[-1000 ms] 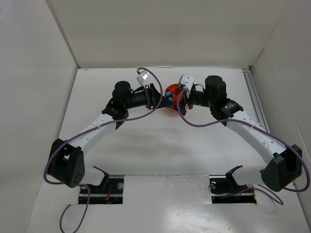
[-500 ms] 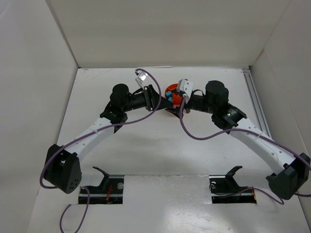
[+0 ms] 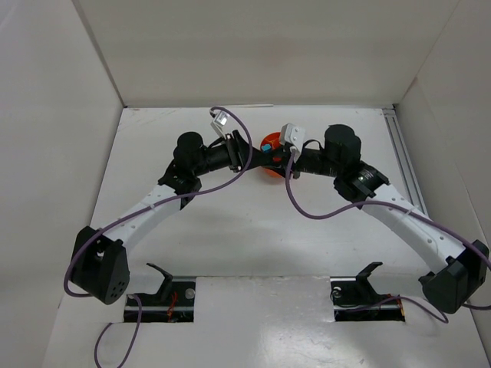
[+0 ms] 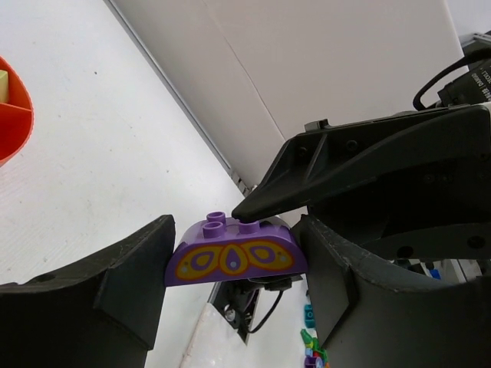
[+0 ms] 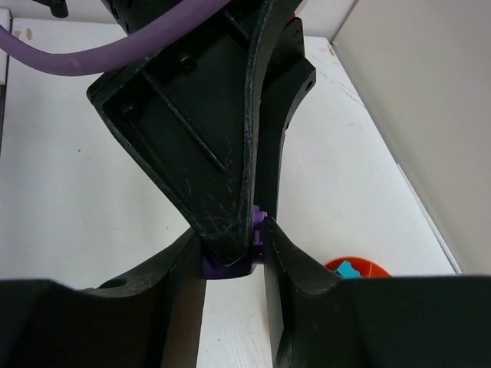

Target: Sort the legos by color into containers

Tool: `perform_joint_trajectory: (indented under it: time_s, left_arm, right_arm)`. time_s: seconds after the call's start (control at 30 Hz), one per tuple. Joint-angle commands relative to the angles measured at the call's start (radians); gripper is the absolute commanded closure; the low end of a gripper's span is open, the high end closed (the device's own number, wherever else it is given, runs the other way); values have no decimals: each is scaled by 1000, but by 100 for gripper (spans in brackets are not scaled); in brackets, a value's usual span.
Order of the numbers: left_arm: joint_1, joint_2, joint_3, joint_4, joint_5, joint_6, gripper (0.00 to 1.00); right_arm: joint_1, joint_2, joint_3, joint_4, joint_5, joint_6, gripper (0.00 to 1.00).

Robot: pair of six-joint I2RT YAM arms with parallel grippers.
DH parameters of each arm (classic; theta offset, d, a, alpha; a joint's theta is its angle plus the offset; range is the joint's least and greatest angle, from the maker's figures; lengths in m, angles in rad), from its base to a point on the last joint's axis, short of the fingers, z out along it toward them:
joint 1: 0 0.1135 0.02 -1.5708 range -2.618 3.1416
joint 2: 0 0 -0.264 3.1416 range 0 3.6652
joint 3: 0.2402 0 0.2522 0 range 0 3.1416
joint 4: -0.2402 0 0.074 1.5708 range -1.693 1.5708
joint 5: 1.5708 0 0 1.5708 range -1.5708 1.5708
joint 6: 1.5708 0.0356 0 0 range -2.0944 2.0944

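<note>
The left fingers (image 4: 134,280) are pinching the purple brick (image 4: 234,259) at a middling gap, in mid-air near the orange dish (image 5: 376,266) — the right fingers (image 5: 299,276), nearly shut, are gripping its end. Left should be releasing only once that pinch is proving firm.

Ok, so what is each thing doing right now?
purple brick: up in the air, pinched by both grippers.
left gripper: shut on the purple brick.
right gripper: shut on the purple brick too, right against a left finger.
orange dish: sitting on the table, nobody holding it.
teal brick: lying inside the orange dish.
</note>
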Motion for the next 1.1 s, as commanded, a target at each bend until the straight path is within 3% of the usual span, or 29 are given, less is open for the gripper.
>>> perform_joint_trajectory:
  time_s: [0.0, 0.17, 0.23, 0.37, 0.5, 0.6, 0.7, 0.73, 0.87, 1.07]
  left_arm:
    - [-20, -15, 21, 47, 77, 35, 77]
    - [-20, -15, 21, 47, 77, 35, 48]
    - [-20, -15, 21, 47, 77, 35, 26]
    - [-20, -15, 30, 47, 57, 35, 0]
    - [1, -6, 50, 9, 34, 54, 0]
    - [30, -6, 72, -94, -23, 87, 0]
    - [46, -27, 115, -284, -263, 189, 0]
    - [46, -27, 124, -402, -408, 206, 0]
    - [46, -90, 135, -608, -723, 229, 0]
    - [76, -191, 49, -711, -860, 219, 0]
  right_arm:
    - [-13, 6, 63, 74, -40, 23, 81]
    - [-58, 6, 63, 74, -28, 63, 100]
    - [-91, 15, 63, 74, -28, 88, 100]
    - [-141, 36, 44, 74, -83, 114, 100]
    - [-171, 46, 35, 74, -128, 123, 100]
    - [-217, 59, 35, 31, -68, 123, 100]
    - [-259, 104, 46, -25, 26, 102, 100]
    - [-268, 119, 59, -41, 26, 80, 100]
    - [-268, 193, 81, -70, 87, -13, 100]
    - [-268, 328, 150, -114, 73, -199, 100]
